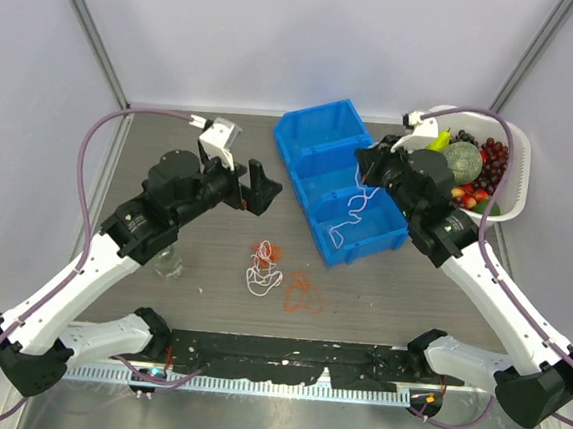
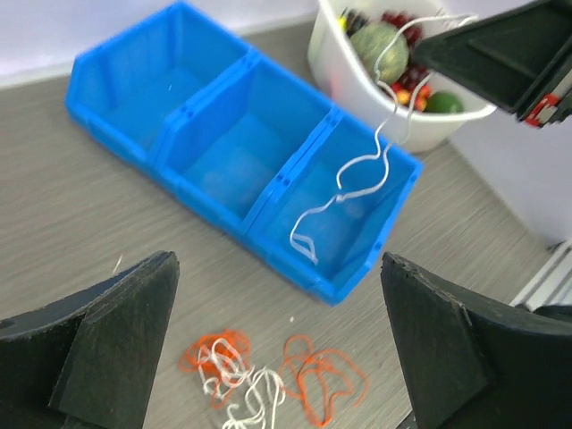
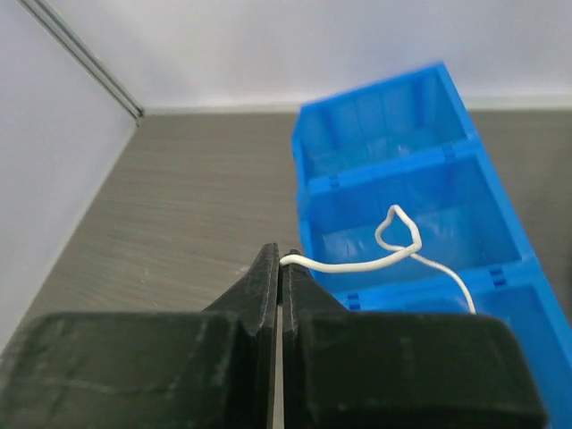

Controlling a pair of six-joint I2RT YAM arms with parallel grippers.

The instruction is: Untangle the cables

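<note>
My right gripper (image 1: 371,168) is shut partway along a white cable (image 1: 349,218), which hangs in curls into the nearest compartment of the blue bin (image 1: 364,251). In the right wrist view the jaws (image 3: 281,261) pinch the white cable (image 3: 357,264) at their tip. A tangle of white and orange-red cables (image 1: 262,269) lies on the table, with a looped orange-pink cable (image 1: 303,294) just right of it. My left gripper (image 1: 249,186) is open and empty, above and behind the tangle (image 2: 228,371); its wrist view also shows the loop (image 2: 323,384) and the hanging cable (image 2: 357,179).
The blue bin (image 2: 125,134) has three compartments and runs diagonally at the back. A white basket of fruit (image 1: 504,193) stands at the back right. A small clear glass object (image 1: 169,261) sits under my left arm.
</note>
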